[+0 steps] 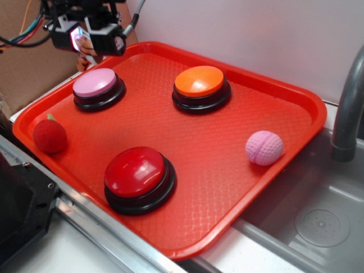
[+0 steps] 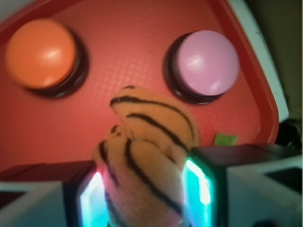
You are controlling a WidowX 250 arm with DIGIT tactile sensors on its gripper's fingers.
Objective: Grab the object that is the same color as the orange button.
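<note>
An orange plush toy with dark stripes [image 2: 147, 161] fills the wrist view, squeezed between the two lit pads of my gripper [image 2: 142, 189], which is shut on it. In the exterior view the gripper [image 1: 86, 42] hangs in the air above the tray's far left corner, and only a sliver of the toy [image 1: 85, 57] shows under it. The orange button [image 1: 199, 81] stands at the tray's back middle; in the wrist view the same orange button [image 2: 41, 47] sits at upper left.
A red tray [image 1: 187, 187] holds a pink button [image 1: 95, 84], a red button [image 1: 135, 172], a red fuzzy ball [image 1: 49, 135] with a green leaf and a pink dimpled ball [image 1: 264, 148]. A grey faucet [image 1: 348, 102] and sink [image 1: 318, 222] lie right.
</note>
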